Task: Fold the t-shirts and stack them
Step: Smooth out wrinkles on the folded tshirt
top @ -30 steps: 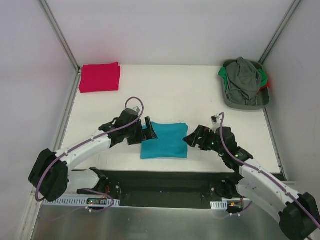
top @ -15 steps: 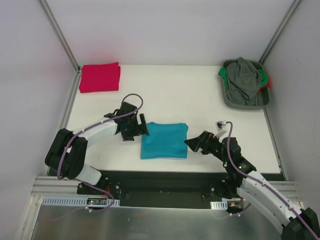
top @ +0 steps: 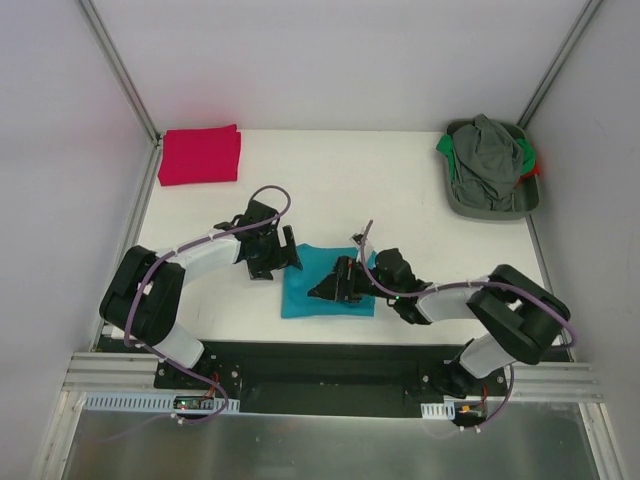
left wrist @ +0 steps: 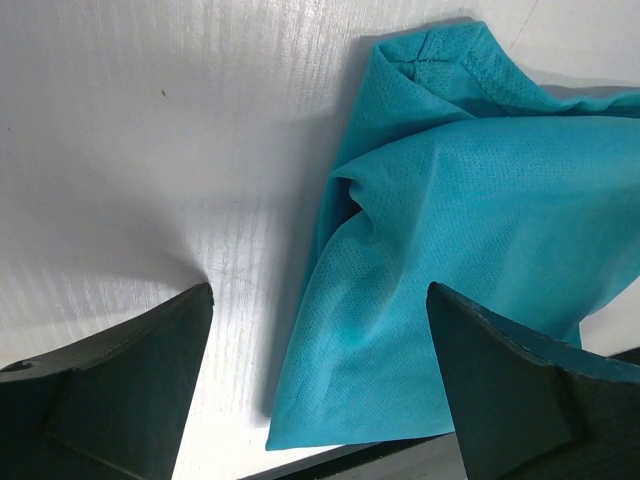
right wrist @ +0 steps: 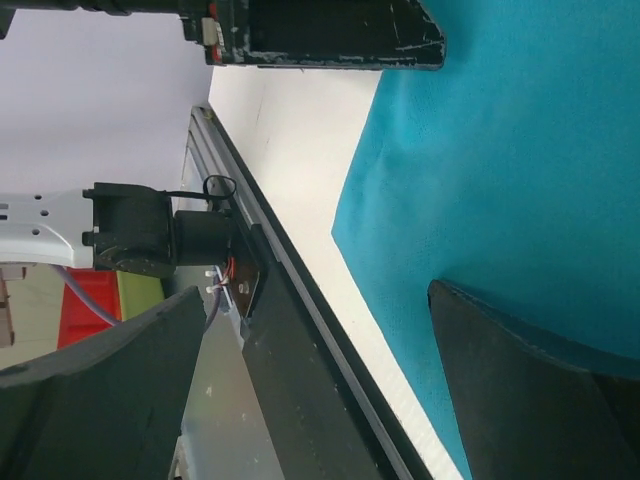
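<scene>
From above, the folded teal t-shirt [top: 305, 298] lies near the front of the table [top: 400, 200], with the left gripper [top: 280, 258] beside it and the right gripper [top: 333, 283] over it. The red t-shirt [top: 200, 155] sits far-left. Both wrist views show jaws spread, holding nothing.

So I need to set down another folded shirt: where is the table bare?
Widest bare table lies along the far edge, between the folded red t-shirt and the grey bin of clothes. A smaller patch sits between that bin and the right arm. The near middle is crowded: the left gripper and right gripper, both open, are at the teal t-shirt.
</scene>
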Action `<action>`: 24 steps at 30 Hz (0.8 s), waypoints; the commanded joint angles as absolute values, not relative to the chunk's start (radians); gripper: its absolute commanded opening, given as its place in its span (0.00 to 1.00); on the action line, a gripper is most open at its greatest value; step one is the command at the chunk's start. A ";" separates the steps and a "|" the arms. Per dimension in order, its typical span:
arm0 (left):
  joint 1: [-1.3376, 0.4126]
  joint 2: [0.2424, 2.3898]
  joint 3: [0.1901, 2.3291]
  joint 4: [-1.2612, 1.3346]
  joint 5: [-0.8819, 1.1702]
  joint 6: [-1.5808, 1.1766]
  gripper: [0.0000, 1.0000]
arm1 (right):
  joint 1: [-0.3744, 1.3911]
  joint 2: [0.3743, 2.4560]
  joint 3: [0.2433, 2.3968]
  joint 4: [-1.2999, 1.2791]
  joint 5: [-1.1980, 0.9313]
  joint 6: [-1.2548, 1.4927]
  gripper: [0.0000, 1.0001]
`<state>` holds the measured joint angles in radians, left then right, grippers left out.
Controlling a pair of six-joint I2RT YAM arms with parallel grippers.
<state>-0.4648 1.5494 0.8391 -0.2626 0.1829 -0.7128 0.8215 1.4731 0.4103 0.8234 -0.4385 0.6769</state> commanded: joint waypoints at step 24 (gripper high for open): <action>-0.465 1.454 0.717 -0.218 0.314 -0.650 0.82 | 0.813 1.371 0.397 1.000 -0.538 0.660 0.96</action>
<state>-0.4637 1.5429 0.7982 -0.1825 0.3061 -0.6891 0.8028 1.5879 0.3023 1.1854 -0.5098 0.7750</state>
